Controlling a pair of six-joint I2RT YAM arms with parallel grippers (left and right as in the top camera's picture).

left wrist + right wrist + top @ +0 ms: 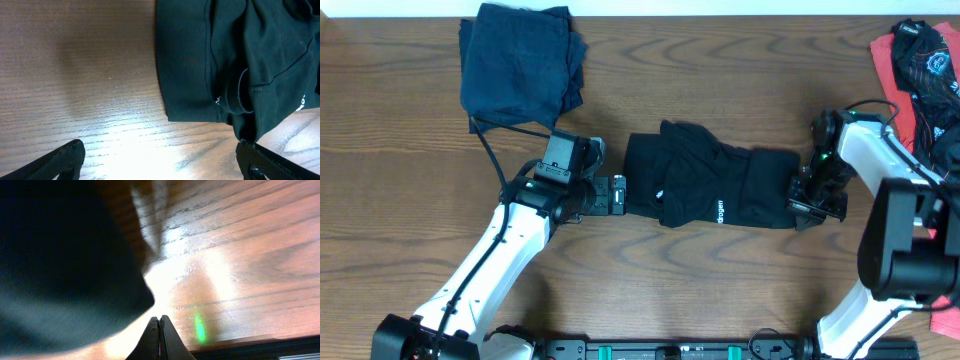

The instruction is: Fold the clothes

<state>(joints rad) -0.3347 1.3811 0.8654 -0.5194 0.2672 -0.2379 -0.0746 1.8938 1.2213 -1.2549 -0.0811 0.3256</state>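
both arms wear white shells over black joints: the left arm [505, 250] carries a thin black cable [483, 150] along its length, the right arm [867, 150] a small green light [823, 156]. the fingers [60, 160] are matte black, tapering to narrow tips.

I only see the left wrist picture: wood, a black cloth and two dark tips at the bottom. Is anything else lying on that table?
Observer: Yes, a dark navy shirt lies folded at the far left of the table, apart from the black shirt.
Visitor: Where is the other arm?
Observer: The right pincer is shut at the black shirt's right end.
Visitor: Any more clothes?
Observer: A heap with coral-red parts lies at the far right edge.
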